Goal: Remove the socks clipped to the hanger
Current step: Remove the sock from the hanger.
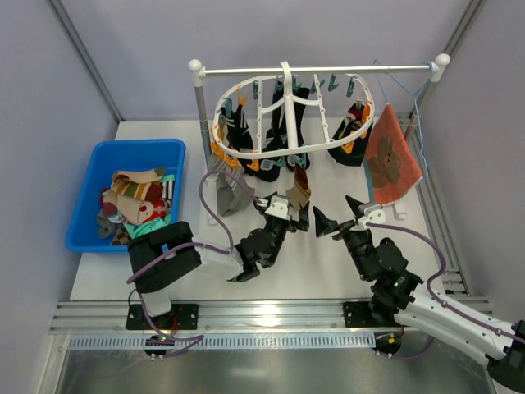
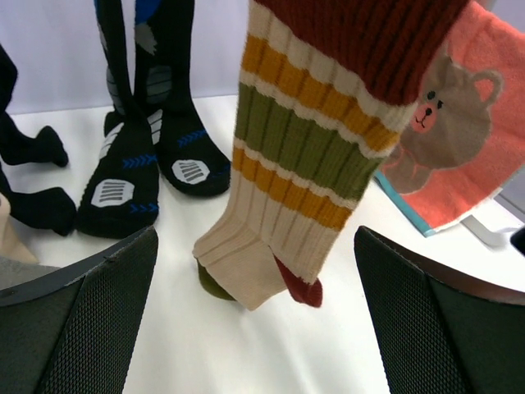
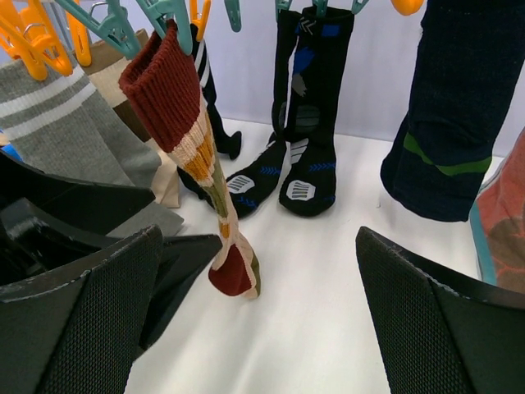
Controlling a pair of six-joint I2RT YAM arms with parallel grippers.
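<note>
The white oval hanger (image 1: pixel 286 98) hangs from the rail with several socks clipped to it. A striped sock (image 1: pixel 300 185) in red, yellow, green and cream hangs at its front from a teal clip (image 3: pixel 168 12). Its toe hangs well above the table. My left gripper (image 1: pixel 283 208) stands open just in front of this sock (image 2: pixel 303 156), nothing between its fingers. My right gripper (image 1: pixel 338 213) is also open, to the right of the sock (image 3: pixel 201 164), and empty. A pair of black socks (image 3: pixel 303 123) with blue and grey marks hangs behind.
A blue bin (image 1: pixel 90 197) at the left holds several loose socks. An orange-red cloth (image 1: pixel 391 156) with a bear print hangs at the right end of the rail (image 1: pixel 320 70). A grey striped sock (image 3: pixel 66 131) and a navy sock (image 3: pixel 451 123) hang nearby.
</note>
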